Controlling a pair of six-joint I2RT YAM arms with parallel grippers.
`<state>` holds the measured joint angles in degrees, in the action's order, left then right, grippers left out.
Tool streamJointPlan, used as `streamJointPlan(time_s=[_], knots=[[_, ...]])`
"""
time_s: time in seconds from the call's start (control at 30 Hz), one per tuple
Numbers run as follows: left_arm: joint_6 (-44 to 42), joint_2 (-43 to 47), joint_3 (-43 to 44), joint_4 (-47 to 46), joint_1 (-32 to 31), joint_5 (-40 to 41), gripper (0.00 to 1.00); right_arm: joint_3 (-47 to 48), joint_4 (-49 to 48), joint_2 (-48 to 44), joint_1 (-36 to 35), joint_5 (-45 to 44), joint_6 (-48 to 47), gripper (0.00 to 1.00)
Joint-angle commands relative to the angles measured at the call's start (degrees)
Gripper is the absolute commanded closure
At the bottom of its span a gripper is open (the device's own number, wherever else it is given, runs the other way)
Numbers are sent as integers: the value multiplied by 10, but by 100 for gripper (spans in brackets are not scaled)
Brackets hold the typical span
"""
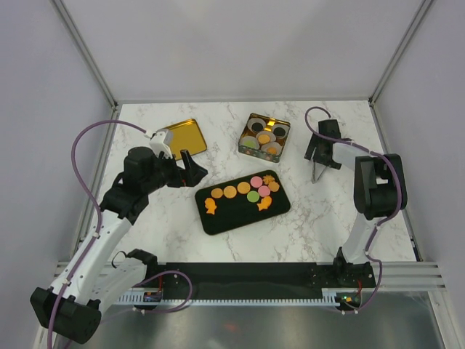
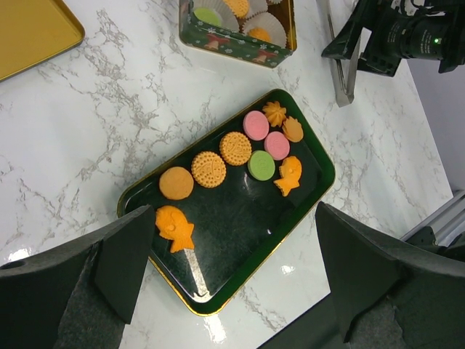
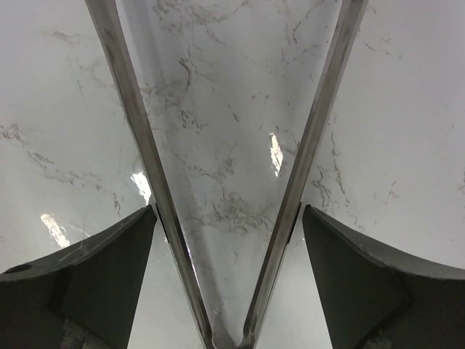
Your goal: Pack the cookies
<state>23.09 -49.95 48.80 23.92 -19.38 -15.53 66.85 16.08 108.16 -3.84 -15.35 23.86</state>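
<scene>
Several cookies point(image 1: 243, 190), orange, pink and green, lie in a row on a black tray point(image 1: 240, 218). In the left wrist view the cookies point(image 2: 236, 147) include an orange fish-shaped one point(image 2: 173, 227) at the tray's point(image 2: 225, 240) left end. More cookies sit in pale liners inside a square tin point(image 1: 264, 134). My left gripper point(image 1: 193, 166) hovers open over the tray's left end point(image 2: 236, 247), holding nothing. To the right of the tin, my right gripper point(image 1: 317, 161) is open around metal tongs point(image 3: 145, 153). The tongs' arms are spread wide over bare marble, and each rests against a finger point(image 3: 109, 269).
A gold lid point(image 1: 182, 137) lies at the back left, behind the left arm. The tin point(image 2: 236, 40) stands just beyond the tray. The tongs point(image 2: 347, 69) lie on the marble right of the tin. Cage walls close in the table on three sides.
</scene>
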Motion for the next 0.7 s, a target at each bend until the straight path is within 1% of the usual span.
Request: streamJointPlan(time_s=[0.0,0.03,0.1,0.2,0.3,0.4,0.43,0.5,0.53,0.57,0.6,0.63,0.67], knots=[[-8,-5,17,-12,-2,6,1,-25,-11,-8,2,5,3,8],[-8,-6,17,-12,-1,12,1,-29,-10,-20,2,4,5,6],[-9,-8,16,-12,-1,20,1,-39,-7,-38,2,2,8,5],[-9,-14,15,-12,-1,37,1,-39,10,-89,2,-10,8,4],[3,-24,14,-11,-1,59,1,-35,28,-162,2,8,10,2],[20,-43,27,-4,0,79,1,-22,33,-200,-10,33,8,2],[25,-51,33,-1,0,100,1,-13,33,-211,-18,38,8,2],[40,-83,60,15,3,134,1,20,33,-209,-48,44,4,2],[49,-96,70,20,6,180,1,35,33,-202,-58,44,5,2],[57,-109,87,21,9,196,2,50,33,-192,-78,44,3,2],[69,-143,96,21,18,210,2,83,34,-171,-87,51,4,3],[73,-161,108,21,21,245,3,98,35,-160,-95,53,4,4],[78,-205,131,20,35,260,5,121,34,-141,-110,63,5,5]])
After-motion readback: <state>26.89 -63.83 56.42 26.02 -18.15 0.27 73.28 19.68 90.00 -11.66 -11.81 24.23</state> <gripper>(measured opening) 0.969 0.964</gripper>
